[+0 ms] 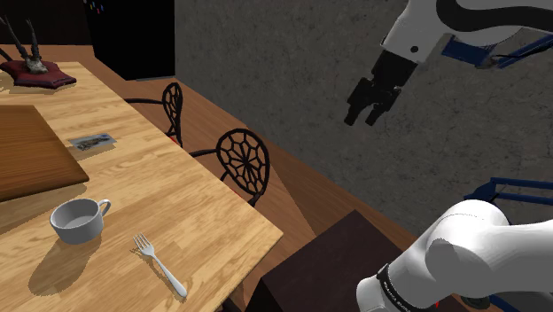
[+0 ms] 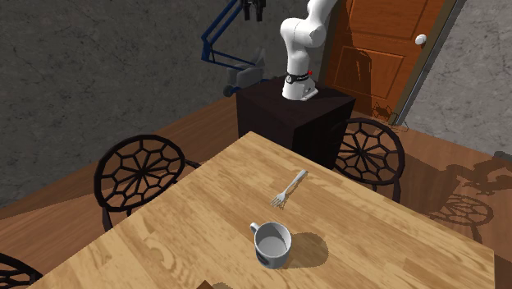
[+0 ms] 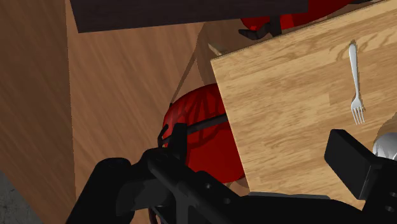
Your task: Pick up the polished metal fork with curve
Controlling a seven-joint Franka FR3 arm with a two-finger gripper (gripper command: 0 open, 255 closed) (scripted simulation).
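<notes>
Beginning at the white mug point(image 1: 78, 220), I am eyeing the fork point(image 1: 160, 265) lying flat on the wooden table point(image 1: 177, 182) at its four o'clock, judging it light, stiff and slippery, best pinched across the slim handle, while my gripper point(image 1: 362, 117) is hanging spread open and empty toward the fork's two o'clock.

Moderate, warm light from above. In the shoulder view the mug point(image 1: 78, 219) throws a dark soft shadow toward the lower left on the table point(image 1: 177, 191), and the upper left corner is dim. In the second exterior view, chair point(image 2: 373, 152) shadows pattern the floor point(image 2: 447, 176).
</notes>
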